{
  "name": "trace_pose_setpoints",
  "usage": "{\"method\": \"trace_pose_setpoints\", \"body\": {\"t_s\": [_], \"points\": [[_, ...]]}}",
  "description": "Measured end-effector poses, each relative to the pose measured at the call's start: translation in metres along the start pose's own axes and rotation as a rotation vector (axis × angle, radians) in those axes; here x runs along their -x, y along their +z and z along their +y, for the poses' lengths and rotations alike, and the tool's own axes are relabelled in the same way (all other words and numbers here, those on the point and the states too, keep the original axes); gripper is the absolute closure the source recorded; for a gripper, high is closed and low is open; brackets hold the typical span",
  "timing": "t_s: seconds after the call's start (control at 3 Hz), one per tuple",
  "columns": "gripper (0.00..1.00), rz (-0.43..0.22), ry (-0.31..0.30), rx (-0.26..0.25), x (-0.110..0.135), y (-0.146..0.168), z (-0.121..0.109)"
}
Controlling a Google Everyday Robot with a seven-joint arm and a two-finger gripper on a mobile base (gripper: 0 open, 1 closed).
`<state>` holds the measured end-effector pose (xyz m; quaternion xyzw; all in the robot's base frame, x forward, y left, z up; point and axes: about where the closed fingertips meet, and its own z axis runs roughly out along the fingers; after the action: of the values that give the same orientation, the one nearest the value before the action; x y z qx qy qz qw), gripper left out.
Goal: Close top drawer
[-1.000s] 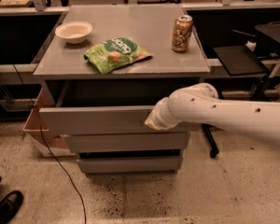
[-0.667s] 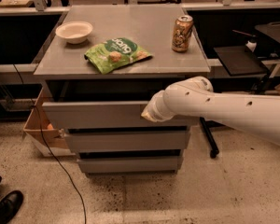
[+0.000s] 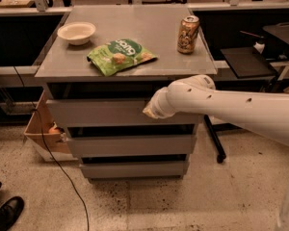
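The top drawer (image 3: pixel 96 112) is the highest of three grey drawers in the grey cabinet. Its flat front stands only slightly out from the cabinet, with a dark gap above it under the cabinet top. My white arm reaches in from the right. My gripper (image 3: pixel 150 110) is at the arm's end, against the right half of the drawer front. The gripper's tips are in view.
On the cabinet top (image 3: pixel 135 61) lie a white bowl (image 3: pixel 76 32), a green snack bag (image 3: pixel 120 56) and a can (image 3: pixel 188 34). The two lower drawers (image 3: pixel 130 144) are below. A cardboard box (image 3: pixel 41 131), a cable and a person's black shoes (image 3: pixel 5 211) are at the left. A chair base (image 3: pixel 216 148) is at the right.
The arm has moved forward toward the cabinet, and the top drawer has slid in with it: the open gap behind its front has shrunk.
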<state>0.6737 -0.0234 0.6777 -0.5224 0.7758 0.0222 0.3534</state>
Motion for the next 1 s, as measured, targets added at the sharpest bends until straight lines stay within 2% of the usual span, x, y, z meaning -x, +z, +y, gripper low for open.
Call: {"method": "trace_pose_setpoints", "body": {"t_s": [0.33,0.67,1.0], "points": [[1.00,-0.001,0.015,0.016,-0.002,0.001,-0.003],[1.00,0.011,0.031,0.081,-0.016,-0.022,-0.003],[1.00,0.037,0.015,0.190,-0.045,-0.073,0.018]]}}
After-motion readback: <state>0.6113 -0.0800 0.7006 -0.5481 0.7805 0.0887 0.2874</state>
